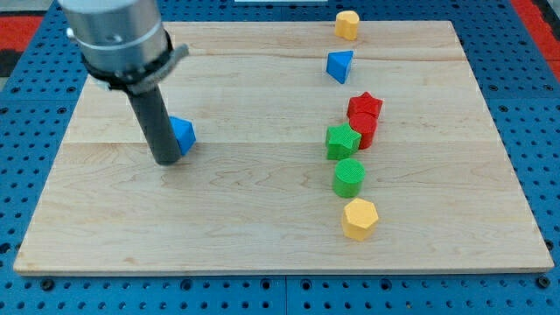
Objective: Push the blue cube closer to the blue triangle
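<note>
The blue cube (pixel 182 134) sits at the worktop's (pixel 262 236) left, the tip (pixel 166 161) touching its left side; the arm carries no fingers. Bare wood separates it from the blue triangle (pixel 339 66) toward the view's upper right. Blue pegboard (pixel 525 52) surrounds the worktop.

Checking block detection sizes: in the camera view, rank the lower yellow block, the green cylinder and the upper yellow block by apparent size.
1. Lower yellow block, nearest the view's bottom, which may inflate it.
2. Green cylinder.
3. Upper yellow block, at the view's top.
</note>
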